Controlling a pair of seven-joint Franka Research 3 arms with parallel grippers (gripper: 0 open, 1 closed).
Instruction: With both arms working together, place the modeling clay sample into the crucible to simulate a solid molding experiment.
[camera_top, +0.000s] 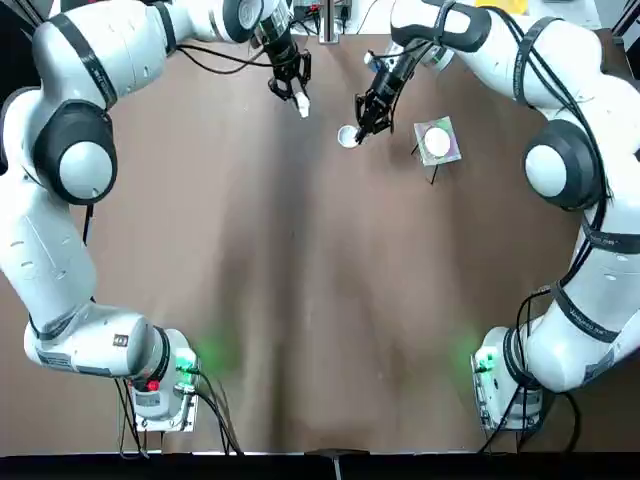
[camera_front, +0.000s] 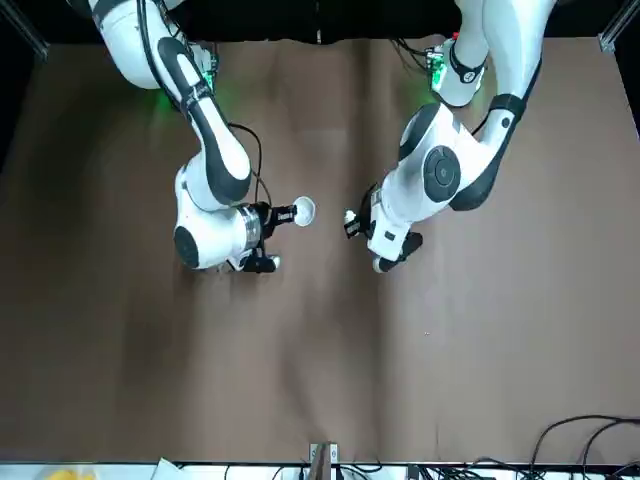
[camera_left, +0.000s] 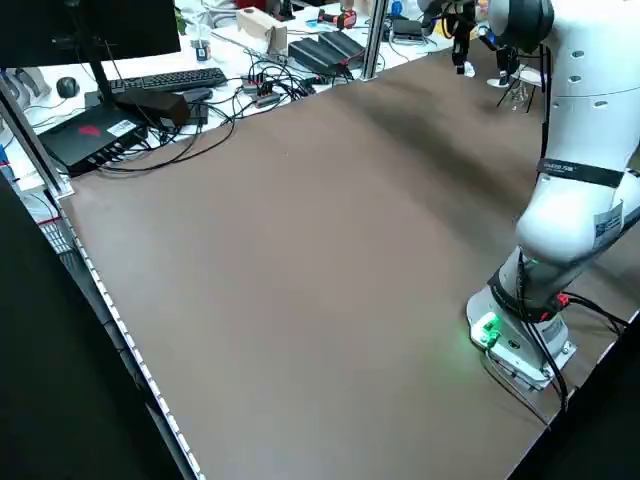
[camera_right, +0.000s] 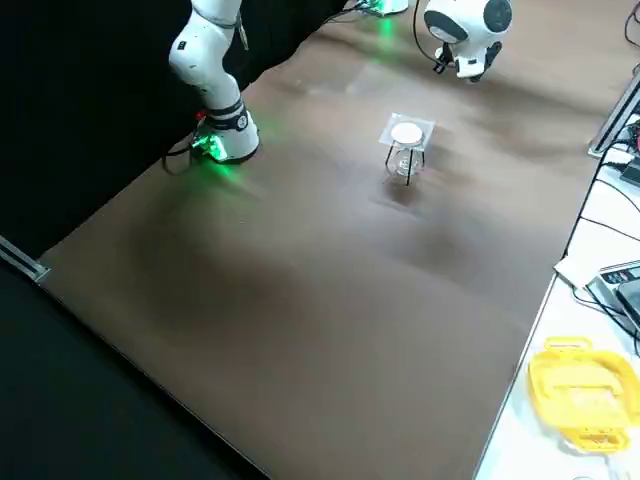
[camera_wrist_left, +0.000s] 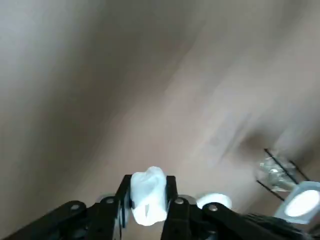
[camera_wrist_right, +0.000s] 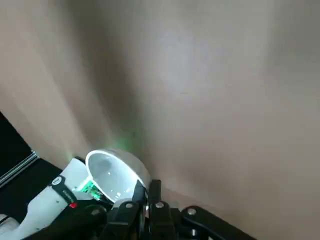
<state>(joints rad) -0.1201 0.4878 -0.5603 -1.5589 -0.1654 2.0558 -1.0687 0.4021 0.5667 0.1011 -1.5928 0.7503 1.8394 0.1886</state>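
Note:
The modeling clay sample (camera_wrist_left: 148, 196), a small whitish lump, sits pinched between the fingers of my left gripper (camera_top: 298, 99), which is shut on it above the far middle of the table. Just to its right, my right gripper (camera_top: 359, 130) is shut on the rim of the crucible (camera_top: 347, 136), a small white cup held off the table. The right wrist view shows the crucible (camera_wrist_right: 114, 174) with its open mouth in sight and nothing visible inside. In the front view the clay (camera_front: 349, 216) and the crucible (camera_front: 304, 210) face each other across a short gap.
A grey square mesh pad (camera_top: 438, 141) on a wire tripod (camera_right: 404, 163) stands to the right of the grippers, with a white round cap (camera_right: 406, 133) lying on it. Cables, a keyboard and boxes (camera_left: 160, 95) line the table's far and left edges.

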